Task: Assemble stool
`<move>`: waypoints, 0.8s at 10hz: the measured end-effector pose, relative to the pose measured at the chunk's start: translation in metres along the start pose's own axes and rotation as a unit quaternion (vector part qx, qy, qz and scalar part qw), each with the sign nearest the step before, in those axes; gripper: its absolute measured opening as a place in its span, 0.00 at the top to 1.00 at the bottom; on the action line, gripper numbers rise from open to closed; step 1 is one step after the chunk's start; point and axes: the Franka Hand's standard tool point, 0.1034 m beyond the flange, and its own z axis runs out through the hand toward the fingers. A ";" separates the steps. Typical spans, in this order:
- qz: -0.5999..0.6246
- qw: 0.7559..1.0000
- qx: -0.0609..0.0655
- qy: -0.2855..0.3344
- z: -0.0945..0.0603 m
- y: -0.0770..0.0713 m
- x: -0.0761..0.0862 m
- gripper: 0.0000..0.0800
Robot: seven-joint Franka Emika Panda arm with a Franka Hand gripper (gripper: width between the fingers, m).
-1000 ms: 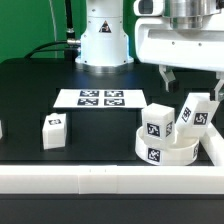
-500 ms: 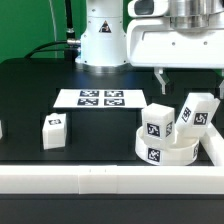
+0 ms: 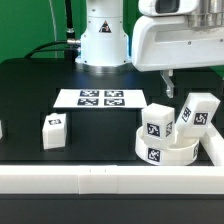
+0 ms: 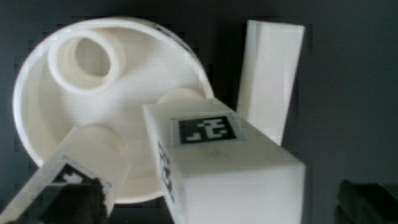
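Gripper (image 4: 214, 190) wide open, empty, above leg (image 4: 228, 160), seat (image 4: 63, 110)

Exterior view: matte black table (image 3: 35, 90) fills the middle of the frame; green backdrop (image 3: 28, 22) at upper left, crossed by dark cables (image 3: 66, 30); white border rail (image 3: 70, 180) along the lower edge; marker board (image 3: 98, 98) flat at centre; lighting even.

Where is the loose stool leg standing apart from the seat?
The leg sits on the exterior view's left, just in front of the marker board, well apart from the seat.
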 end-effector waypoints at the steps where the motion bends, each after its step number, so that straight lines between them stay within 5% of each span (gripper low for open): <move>1: -0.055 0.999 -0.002 0.000 0.000 0.003 0.000 0.19; 4: -0.155 0.988 -0.008 -0.002 0.000 0.006 0.000 0.19; 6: -0.300 0.953 -0.034 0.005 -0.001 0.007 0.005 0.19; 8: -0.401 0.915 -0.044 -0.002 -0.002 0.012 0.007 0.19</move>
